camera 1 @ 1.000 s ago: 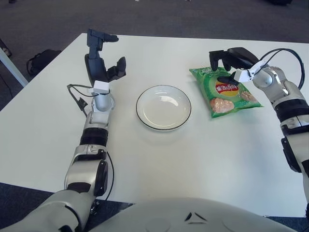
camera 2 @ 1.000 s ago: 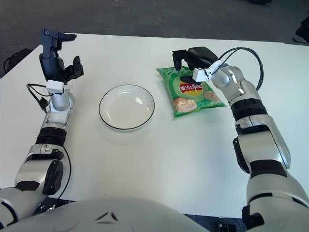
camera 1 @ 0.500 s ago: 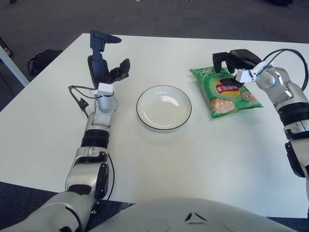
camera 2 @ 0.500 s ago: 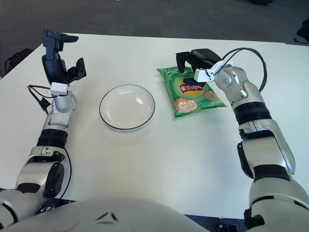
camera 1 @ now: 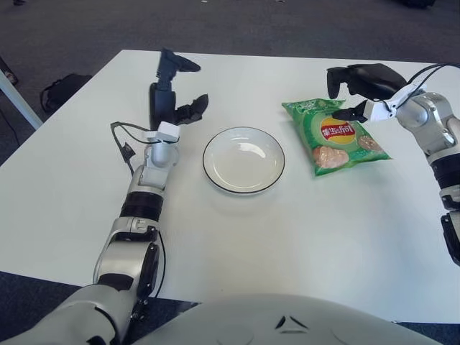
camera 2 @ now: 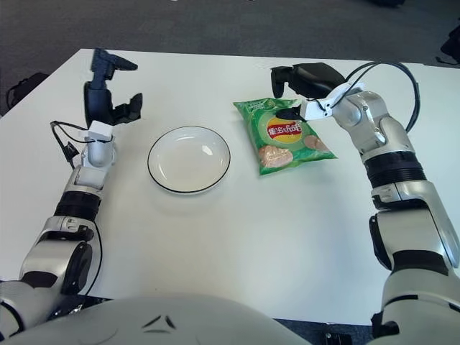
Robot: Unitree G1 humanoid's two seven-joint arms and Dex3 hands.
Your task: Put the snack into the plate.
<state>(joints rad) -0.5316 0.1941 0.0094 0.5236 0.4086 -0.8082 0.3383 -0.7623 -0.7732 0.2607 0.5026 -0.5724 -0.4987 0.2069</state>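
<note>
White table (camera 1: 302, 237); dark carpet (camera 1: 65, 29) around it.

A white table (camera 1: 302, 237) carries two things: a white plate (camera 1: 244, 159) with a thin dark rim near the middle, and a green snack bag (camera 1: 335, 137) lying flat just to its right, apart from it.

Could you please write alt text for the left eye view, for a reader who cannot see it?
A green snack bag lies flat on a white table, right of an empty white plate. The right robot hand hovers open over the bag's far end, holding nothing. The left robot hand is raised left of the plate, fingers open.
</note>
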